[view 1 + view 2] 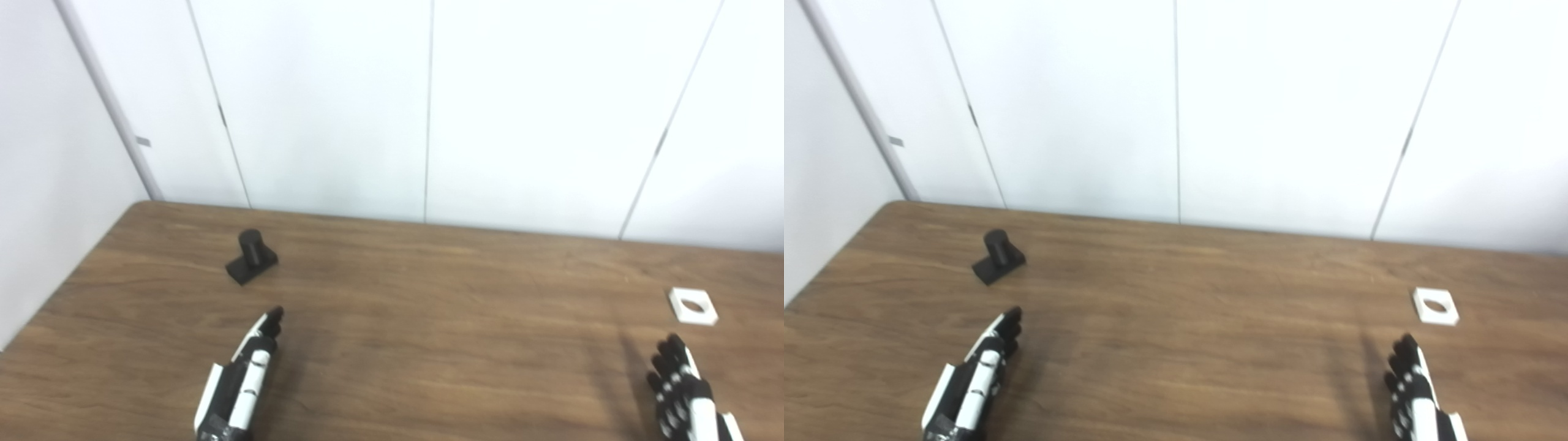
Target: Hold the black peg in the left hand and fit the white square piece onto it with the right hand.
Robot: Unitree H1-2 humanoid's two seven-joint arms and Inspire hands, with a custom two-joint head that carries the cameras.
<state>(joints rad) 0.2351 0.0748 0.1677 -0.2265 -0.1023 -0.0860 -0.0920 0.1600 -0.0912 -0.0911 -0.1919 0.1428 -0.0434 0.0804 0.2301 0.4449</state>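
Two empty hands, left (242, 380) and right (683, 392) (fingers straight, spread), short of black cylindrical peg (251, 256); white square holed piece (693, 305) far right of it, nothing grasped.

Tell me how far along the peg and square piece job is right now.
Nothing looks done yet. The black peg stands untouched on the table, beyond the left robot hand. The white square piece lies flat just past the right robot hand. Both hands are empty, reaching forward. Still left: grasp the peg, pick up the piece, fit it on.
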